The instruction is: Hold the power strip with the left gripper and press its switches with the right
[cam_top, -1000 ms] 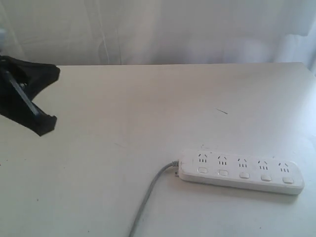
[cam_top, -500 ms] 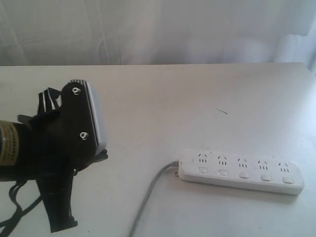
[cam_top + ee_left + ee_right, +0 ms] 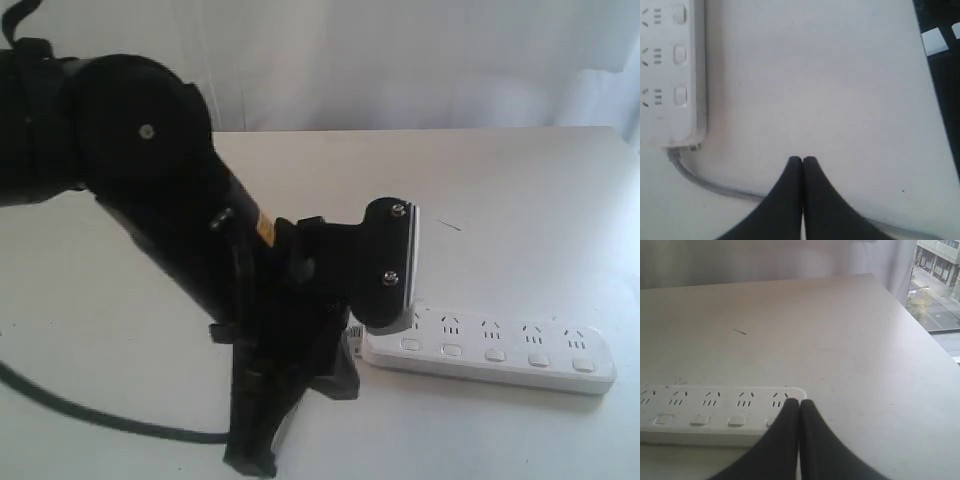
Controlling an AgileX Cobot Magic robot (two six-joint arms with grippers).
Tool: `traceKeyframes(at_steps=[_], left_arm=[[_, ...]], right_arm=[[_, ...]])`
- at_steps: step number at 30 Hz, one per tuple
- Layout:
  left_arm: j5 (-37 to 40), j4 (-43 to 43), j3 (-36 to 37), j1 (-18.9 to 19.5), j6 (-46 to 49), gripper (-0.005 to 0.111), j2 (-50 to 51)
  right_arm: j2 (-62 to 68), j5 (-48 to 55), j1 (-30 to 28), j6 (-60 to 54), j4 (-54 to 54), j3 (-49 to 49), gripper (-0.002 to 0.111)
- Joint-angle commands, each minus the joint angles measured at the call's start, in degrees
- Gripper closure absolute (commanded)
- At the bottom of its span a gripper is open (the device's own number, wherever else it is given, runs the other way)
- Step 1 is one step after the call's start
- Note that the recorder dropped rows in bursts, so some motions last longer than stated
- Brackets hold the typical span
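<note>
The white power strip (image 3: 500, 345) lies flat at the front right of the table, and its grey cord (image 3: 695, 177) leaves its left end. Its row of switches (image 3: 495, 354) runs along the near side, and some show in the wrist views (image 3: 680, 55) (image 3: 699, 419). A big black arm with an orange-yellow label reaches in from the left. Its silver-edged camera, above my left gripper (image 3: 397, 268), hangs over the strip's cord end. In the left wrist view my left gripper (image 3: 802, 159) is shut and empty, just beside that end. My right gripper (image 3: 799, 402) is shut and empty by the strip's far end, and the exterior view does not show it.
The pale table (image 3: 480, 190) stretches behind the strip to a white curtain. A small dark mark (image 3: 450, 226) lies on it. The table's right edge (image 3: 935, 347) drops off toward a window. The black arm (image 3: 150, 170) hides part of the table's left half and most of the cord.
The black arm has swung in from the left edge and across the table to the strip's cord end, and now covers the cord. The power strip has not moved.
</note>
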Motion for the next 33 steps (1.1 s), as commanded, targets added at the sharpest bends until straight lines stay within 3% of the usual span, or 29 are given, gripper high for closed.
traceKeyframes(at_steps=[1, 6, 14, 19, 21, 23, 24, 27, 28, 33], left_arm=[[1.2, -0.6, -5.2, -0.2, 3.2, 0.107, 5.3], [-1.1, 1.0, -8.4, -0.2, 4.1, 0.107, 13.5], [-18.2, 0.6, -8.5, -0.2, 0.6, 0.107, 16.6], [-19.9, -0.4, -8.5, -0.2, -2.7, 0.102, 16.7], [-19.9, -0.4, -8.5, -0.2, -2.6, 0.088, 16.7], [-19.8, -0.4, -8.5, -0.2, -2.5, 0.065, 16.7], [-19.4, -0.4, -8.5, -0.2, -2.6, 0.045, 16.7], [-18.3, -0.4, -8.5, -0.2, -3.8, 0.005, 17.0], [-17.7, -0.4, -8.5, -0.2, -4.2, 0.001, 17.1], [-15.4, 3.7, -8.5, -0.2, -4.3, 0.004, 17.9]], right_arm=[[-0.3, -0.4, -0.1, 0.1, 0.0, 0.1, 0.108], [-0.3, -0.4, -0.1, 0.1, 0.0, 0.1, 0.108], [-0.3, -0.4, -0.1, 0.1, 0.0, 0.1, 0.108], [-0.3, -0.4, -0.1, 0.1, 0.0, 0.1, 0.108], [-0.3, -0.4, -0.1, 0.1, 0.0, 0.1, 0.108], [-0.3, -0.4, -0.1, 0.1, 0.0, 0.1, 0.108], [-0.3, -0.4, -0.1, 0.1, 0.0, 0.1, 0.108], [-0.3, -0.4, -0.1, 0.1, 0.0, 0.1, 0.108], [-0.3, -0.4, -0.1, 0.1, 0.0, 0.1, 0.108], [-0.3, -0.4, -0.1, 0.1, 0.0, 0.1, 0.108]])
